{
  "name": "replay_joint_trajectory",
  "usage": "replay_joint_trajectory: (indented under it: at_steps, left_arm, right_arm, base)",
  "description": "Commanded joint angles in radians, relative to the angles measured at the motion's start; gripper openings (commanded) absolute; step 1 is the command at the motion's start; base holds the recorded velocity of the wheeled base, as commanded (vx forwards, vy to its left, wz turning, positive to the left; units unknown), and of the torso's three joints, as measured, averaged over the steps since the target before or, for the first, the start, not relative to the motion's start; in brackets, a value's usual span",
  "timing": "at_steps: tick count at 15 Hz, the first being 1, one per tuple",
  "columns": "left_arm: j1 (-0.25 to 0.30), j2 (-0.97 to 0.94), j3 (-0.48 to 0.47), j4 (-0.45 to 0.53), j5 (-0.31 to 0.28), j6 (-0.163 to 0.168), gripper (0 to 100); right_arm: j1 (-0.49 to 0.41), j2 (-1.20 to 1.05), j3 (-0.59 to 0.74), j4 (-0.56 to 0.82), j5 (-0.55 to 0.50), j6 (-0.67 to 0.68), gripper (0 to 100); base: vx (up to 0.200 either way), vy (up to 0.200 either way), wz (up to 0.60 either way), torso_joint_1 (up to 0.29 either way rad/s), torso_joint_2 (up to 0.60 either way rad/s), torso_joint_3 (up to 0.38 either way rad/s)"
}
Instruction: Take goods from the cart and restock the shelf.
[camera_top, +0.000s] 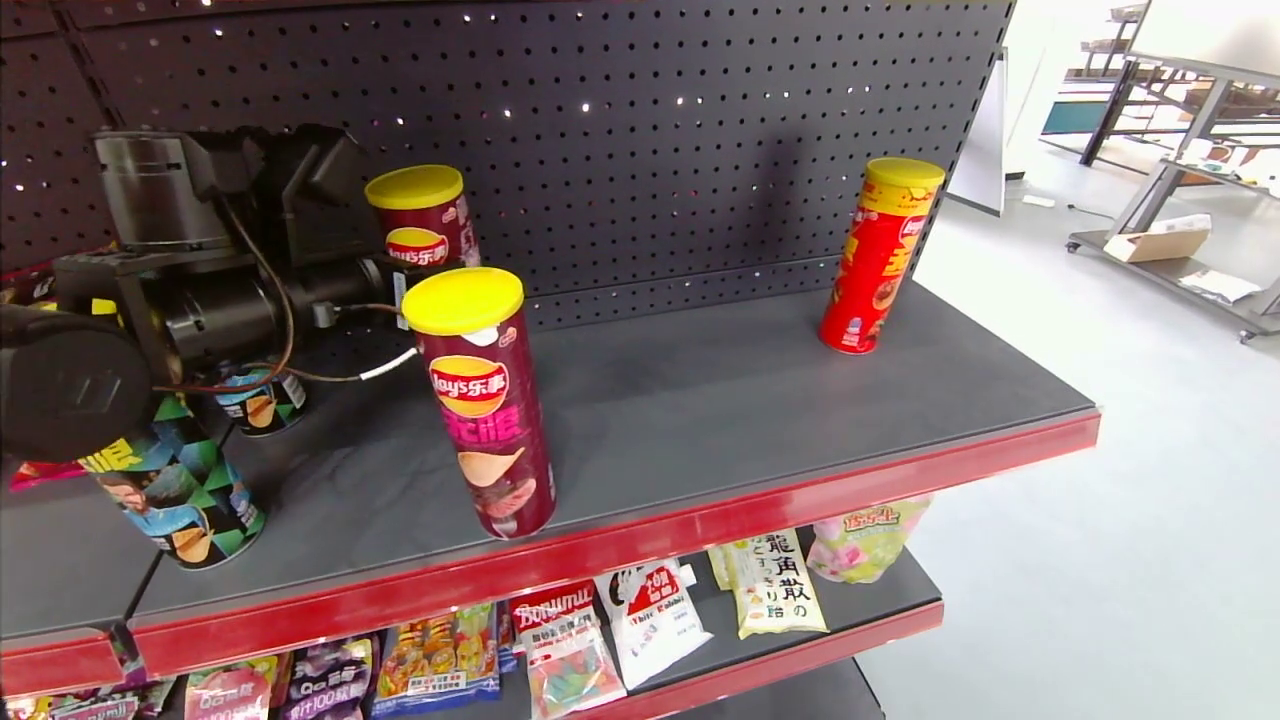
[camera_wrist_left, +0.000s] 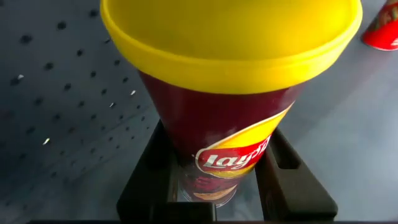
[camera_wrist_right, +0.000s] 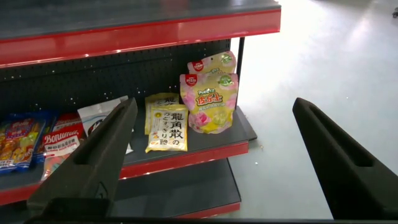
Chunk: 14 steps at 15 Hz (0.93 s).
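A maroon chip can with a yellow lid (camera_top: 427, 222) stands upright close to the pegboard at the back of the top shelf (camera_top: 720, 400). My left gripper (camera_top: 392, 280) is shut on it around the lower body. In the left wrist view that can (camera_wrist_left: 230, 118) sits between the black fingers (camera_wrist_left: 148, 177). Its base is hidden behind a second maroon can (camera_top: 487, 400), which stands near the red front edge. A red can (camera_top: 880, 255) stands at the shelf's back right. My right gripper (camera_wrist_right: 214, 168) is open and holds nothing, facing the lower shelf.
Two teal patterned cans (camera_top: 185, 495) (camera_top: 262, 398) stand on the shelf's left part under my left arm. Snack bags (camera_top: 768, 585) (camera_wrist_right: 210, 99) line the lower shelf. Bare shelf lies between the front maroon can and the red can. A cart frame (camera_top: 1180, 240) stands far right.
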Motion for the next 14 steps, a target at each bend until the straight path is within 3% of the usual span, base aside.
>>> replay_joint_trajectory:
  at_steps: [1,6,14]
  left_arm:
    - [0.0,0.048,-0.042,0.002,-0.01,0.002,0]
    - [0.0,0.09,-0.114,0.062,-0.044,0.005,0]
    - [-0.025,0.148,-0.178,0.068,-0.047,0.003,0]
  right_arm:
    - [0.0,0.0,0.0,0.0,0.001,0.0,100]
    - [0.0,0.0,0.0,0.0,-0.001,0.0,100]
    - [0.0,0.0,0.0,0.0,0.001,0.0,100]
  base:
    - [0.0,0.0,0.0,0.0,0.0,0.0]
    - [0.0,0.0,0.0,0.0,0.0,0.0]
    - [0.0,0.0,0.0,0.0,0.0,0.0]
